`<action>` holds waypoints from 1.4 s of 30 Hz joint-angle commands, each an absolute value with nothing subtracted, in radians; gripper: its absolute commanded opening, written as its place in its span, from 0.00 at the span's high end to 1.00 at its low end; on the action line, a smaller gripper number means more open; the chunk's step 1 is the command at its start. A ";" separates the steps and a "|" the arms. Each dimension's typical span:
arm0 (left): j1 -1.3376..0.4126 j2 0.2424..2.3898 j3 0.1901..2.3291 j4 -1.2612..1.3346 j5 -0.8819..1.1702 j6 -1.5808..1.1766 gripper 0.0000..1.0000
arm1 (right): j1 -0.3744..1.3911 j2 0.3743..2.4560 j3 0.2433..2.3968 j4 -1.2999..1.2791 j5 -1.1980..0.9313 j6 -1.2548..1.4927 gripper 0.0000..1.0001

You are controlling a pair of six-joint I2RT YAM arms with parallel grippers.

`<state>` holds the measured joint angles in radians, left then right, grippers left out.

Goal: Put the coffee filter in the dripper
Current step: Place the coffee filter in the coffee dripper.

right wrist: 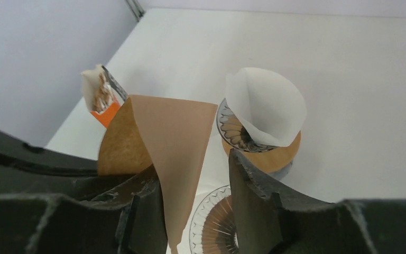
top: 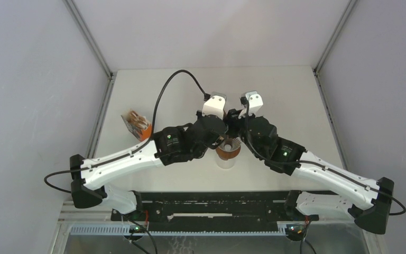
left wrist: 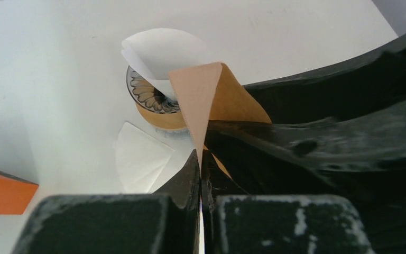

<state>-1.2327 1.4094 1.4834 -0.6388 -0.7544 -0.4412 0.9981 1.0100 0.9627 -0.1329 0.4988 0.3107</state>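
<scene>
White table [top: 285,95] spread wide under both machines, and the left arm [top: 127,159] and right arm [top: 328,174] lean in from their corners, heads nearly meeting over the middle. Off to the left side sits an orange carton [top: 136,124], open at the top, well apart from the action.

Dead centre stands the dripper [right wrist: 232,132], ribbed glass on a wooden collar [right wrist: 275,156], upright. It is empty; a second dripper behind it already has a white filter [right wrist: 267,103] sitting in it, cone mouth flared above the rim. On the table just beside its base lies a pale fan-shaped sheet [left wrist: 137,159], flat.

Now the paper that counts: the brown coffee filter [right wrist: 174,132] is up in the air, near the dripper and not inside it, its wide edge uppermost and its point hanging down.

The left gripper [left wrist: 201,159] is clamped right down on it, fingers pressed together with the paper's narrow end pinched between them. The right gripper [right wrist: 194,166] is parted about halfway, one finger on each side of the brown paper; the near finger looks to brush it, the far finger [right wrist: 254,201] stands apart, so no grip there.
</scene>
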 commanded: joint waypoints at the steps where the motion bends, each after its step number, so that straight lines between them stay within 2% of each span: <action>1: -1.227 1.380 1.538 -0.612 -0.710 -0.526 1.00 | 1.014 1.053 1.028 -0.202 0.532 0.288 0.51; 5: -1.207 1.356 1.515 -0.590 -0.641 -0.575 1.00 | 1.018 1.054 1.045 -0.258 0.541 0.300 0.52; 15: -1.172 1.319 1.511 -0.642 -0.385 -0.688 1.00 | 1.021 1.036 1.183 -0.605 0.525 0.331 0.75; 25: -1.172 1.275 1.417 -0.659 -0.326 -0.769 1.00 | 1.022 1.117 1.313 -0.916 0.399 0.405 0.90; 42: -1.102 1.322 1.352 -0.624 -0.220 -0.775 1.00 | 0.967 1.306 1.411 -1.081 0.317 0.376 0.90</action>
